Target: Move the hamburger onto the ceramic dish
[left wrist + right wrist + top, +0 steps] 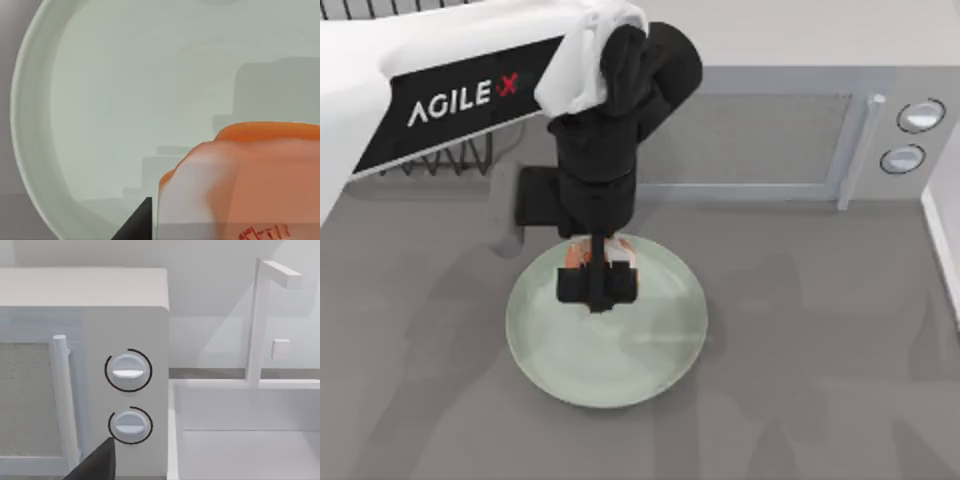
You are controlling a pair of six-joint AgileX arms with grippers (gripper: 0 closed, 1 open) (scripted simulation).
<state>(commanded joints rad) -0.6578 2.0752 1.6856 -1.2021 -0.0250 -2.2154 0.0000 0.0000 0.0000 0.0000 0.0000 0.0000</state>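
From above, the left gripper (598,285) hangs over the far part of the plate (650,370), clamped on the burger (592,253). The left wrist camera shows the burger (250,185) just over the plate (125,90). The right wrist camera faces a microwave (90,305); whether the right gripper's fingers are spread, I cannot tell.

A grey table (820,400) takes up the scene, mottled with soft shadows. At its far edge stands a pale grey microwave (770,140) with a speckled door window, a vertical bar handle (855,150) and two round knobs (920,115) stacked one above the other. Just right of it sits a white open tray-like frame (240,440) with an upright post (255,325). A dark wire rack (450,160) stands at the far left.
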